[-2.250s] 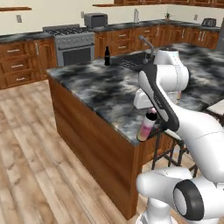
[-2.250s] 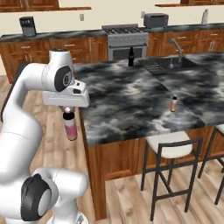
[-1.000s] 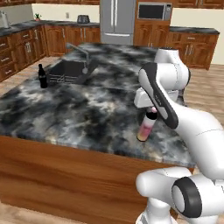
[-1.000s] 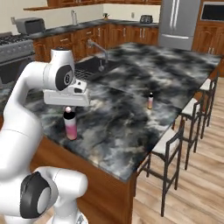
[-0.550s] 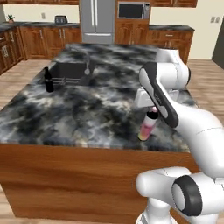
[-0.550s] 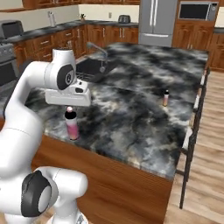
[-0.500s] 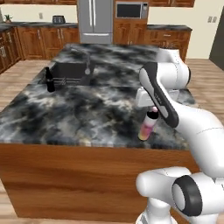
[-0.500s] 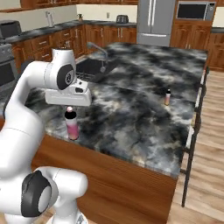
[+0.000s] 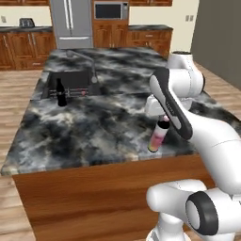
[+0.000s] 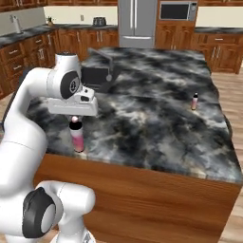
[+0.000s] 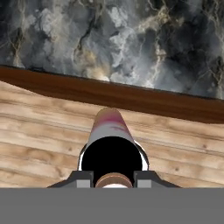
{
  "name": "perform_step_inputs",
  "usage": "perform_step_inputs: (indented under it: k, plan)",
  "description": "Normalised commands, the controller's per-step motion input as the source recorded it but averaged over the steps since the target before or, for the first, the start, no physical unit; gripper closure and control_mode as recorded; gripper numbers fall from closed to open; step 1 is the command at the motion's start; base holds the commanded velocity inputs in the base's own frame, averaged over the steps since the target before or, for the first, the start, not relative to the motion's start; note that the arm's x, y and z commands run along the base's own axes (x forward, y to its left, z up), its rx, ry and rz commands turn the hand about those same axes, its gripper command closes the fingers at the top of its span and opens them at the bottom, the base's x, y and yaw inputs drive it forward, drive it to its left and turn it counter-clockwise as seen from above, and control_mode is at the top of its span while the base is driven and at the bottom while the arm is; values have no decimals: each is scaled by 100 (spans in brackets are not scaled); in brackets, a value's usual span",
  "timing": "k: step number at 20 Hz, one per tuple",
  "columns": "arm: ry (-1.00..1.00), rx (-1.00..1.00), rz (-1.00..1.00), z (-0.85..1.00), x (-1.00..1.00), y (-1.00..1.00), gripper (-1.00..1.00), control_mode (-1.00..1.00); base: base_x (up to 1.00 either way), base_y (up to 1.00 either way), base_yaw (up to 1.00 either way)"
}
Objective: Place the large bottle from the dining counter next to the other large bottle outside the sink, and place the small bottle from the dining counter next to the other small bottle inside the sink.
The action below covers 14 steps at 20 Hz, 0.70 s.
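**Pink bottle held at the island's near edge**

Marbled black-and-grey stone covers the dining counter [image 9: 103, 127], and most of its top lies bare ahead of the gripper [image 9: 163, 117]. The counter's near edge runs just under the held bottle, with wood floor [image 11: 39, 131] below (seen looking down past the cap). The gripper's fingers [image 11: 83, 178] are clamped on the dark cap of the large pink bottle [image 9: 157, 136], which hangs upright. Well beyond the gripper, to its left, the all-black bottle [image 9: 60, 93] stands beside the sink [image 9: 75, 82]. Well off to its right, the small pale pink-orange bottle [image 10: 194, 101] stands near the counter's right edge.
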Motion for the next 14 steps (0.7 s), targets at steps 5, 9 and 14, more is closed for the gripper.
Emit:
perform_step_inputs:
  k: [5,9,14]
  plan:
    - [0,0,0,0,0,0,100,100,-12,100,-39]
    - [0,0,0,0,0,0,100,100,-8,100,-42]
    - [0,0,0,0,0,0,100,100,-1,100,-44]
